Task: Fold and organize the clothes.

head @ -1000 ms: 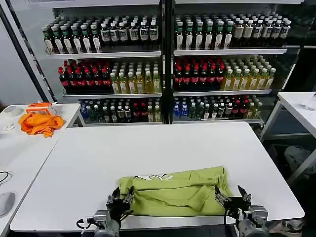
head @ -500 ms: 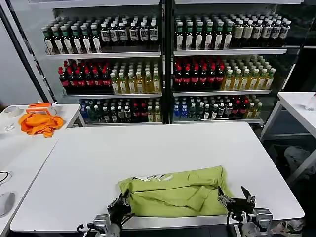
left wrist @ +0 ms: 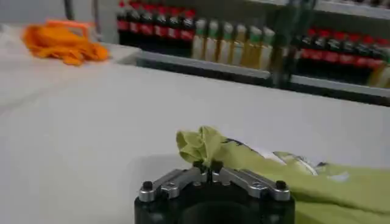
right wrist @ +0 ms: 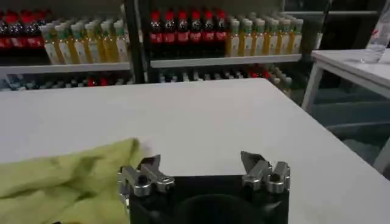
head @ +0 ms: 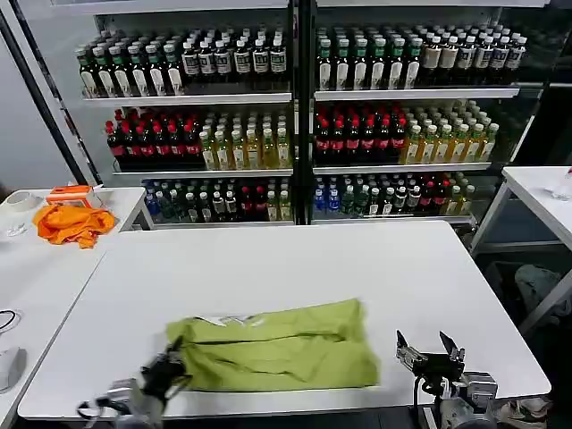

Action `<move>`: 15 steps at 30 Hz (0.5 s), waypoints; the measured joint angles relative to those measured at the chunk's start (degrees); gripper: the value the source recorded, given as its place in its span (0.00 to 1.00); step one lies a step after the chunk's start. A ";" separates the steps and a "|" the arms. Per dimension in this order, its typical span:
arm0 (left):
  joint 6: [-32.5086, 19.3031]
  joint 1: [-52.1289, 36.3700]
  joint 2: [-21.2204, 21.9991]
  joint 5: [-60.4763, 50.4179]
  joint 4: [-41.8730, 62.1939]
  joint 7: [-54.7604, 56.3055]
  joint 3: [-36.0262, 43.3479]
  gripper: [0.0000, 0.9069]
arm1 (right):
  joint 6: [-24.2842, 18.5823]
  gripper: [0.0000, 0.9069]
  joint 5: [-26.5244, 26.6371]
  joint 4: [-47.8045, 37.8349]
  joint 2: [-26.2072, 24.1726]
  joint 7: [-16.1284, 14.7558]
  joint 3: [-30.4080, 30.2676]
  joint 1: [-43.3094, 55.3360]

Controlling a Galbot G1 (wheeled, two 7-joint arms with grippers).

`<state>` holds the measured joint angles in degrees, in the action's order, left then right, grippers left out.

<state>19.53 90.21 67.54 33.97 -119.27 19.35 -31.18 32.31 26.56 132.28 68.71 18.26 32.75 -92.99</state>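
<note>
The lime yellow-green T-shirt [head: 277,349] lies folded into a long band near the front edge of the white table [head: 268,268], with a strip of white print along its far edge. My left gripper [head: 170,368] is shut on the shirt's left end, where the cloth [left wrist: 204,146] bunches up between the jaws. My right gripper [head: 429,350] stands open at the front right, a short way off the shirt's right end, with nothing between its fingers [right wrist: 149,170]. In the right wrist view the shirt [right wrist: 67,176] lies off to one side of the open jaws.
Drink coolers [head: 295,116] full of bottles stand behind the table. A side table on the left carries a bright orange cloth [head: 71,223]. Another white table [head: 536,192] stands at the right. Bare tabletop stretches beyond the shirt.
The left gripper has dragged the shirt leftward along the front edge. The right gripper has let go of the shirt's right end and now stands open, apart from it.
</note>
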 measured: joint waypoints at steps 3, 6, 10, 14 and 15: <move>0.84 0.31 -1.92 2.83 -1.15 0.28 -4.73 0.02 | 0.00 1.00 0.25 -0.10 -0.27 -0.06 0.22 0.18; 1.92 0.30 -2.74 7.10 -2.72 0.26 -7.78 0.02 | 0.00 1.00 0.46 -0.12 -0.70 -0.14 0.52 0.12; 2.99 -0.17 -2.93 14.49 -5.15 -0.12 -9.23 0.02 | 0.00 1.00 0.80 -0.14 -1.15 -0.21 0.93 -0.06; 3.40 -1.16 -1.77 21.47 -7.24 -0.71 -8.00 0.02 | -0.14 1.00 1.12 -0.47 -1.82 -0.30 1.31 -0.34; 3.41 -1.52 -1.35 22.98 -7.57 -0.81 -7.41 0.02 | -0.23 1.00 1.13 -0.56 -2.01 -0.37 1.32 -0.43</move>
<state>22.94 88.68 66.19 56.95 -126.83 18.54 -38.59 32.08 27.69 131.72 66.70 17.88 34.08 -93.42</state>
